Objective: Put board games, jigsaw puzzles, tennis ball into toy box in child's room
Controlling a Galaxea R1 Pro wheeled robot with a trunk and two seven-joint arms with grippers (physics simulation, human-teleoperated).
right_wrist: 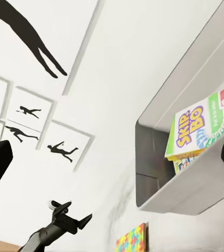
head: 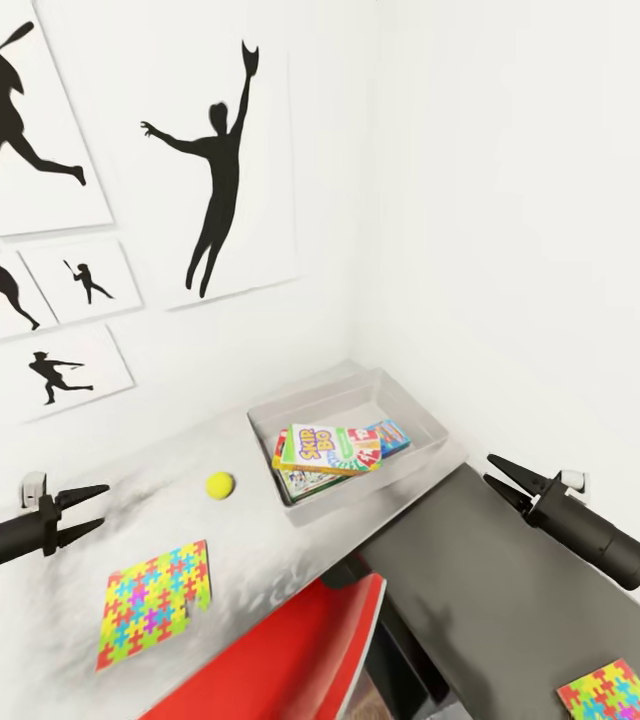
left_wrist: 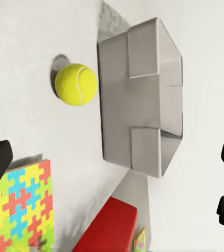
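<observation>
The pale grey toy box (head: 430, 425) stands on the table (head: 20, 640) in the corner. In it a white-green Skip-Bo board game (head: 328, 448) lies tilted on top of other flat game boxes (head: 390, 436). The tennis ball (head: 220, 485) rests on the table just left of the box. One jigsaw puzzle (head: 155, 598) lies flat near the table's front edge. A second jigsaw puzzle (head: 610, 695) lies on the lower dark cabinet. My left gripper (head: 95, 508) hovers open left of the ball. To the right of the box my right gripper (head: 500, 478) is open and empty.
A red chair (head: 290, 650) stands against the table's front edge, between the two arms. The dark grey cabinet (head: 500, 600) runs lower to the right of the table. White walls close the corner behind the box, with black baseball-player silhouette pictures (head: 215, 170).
</observation>
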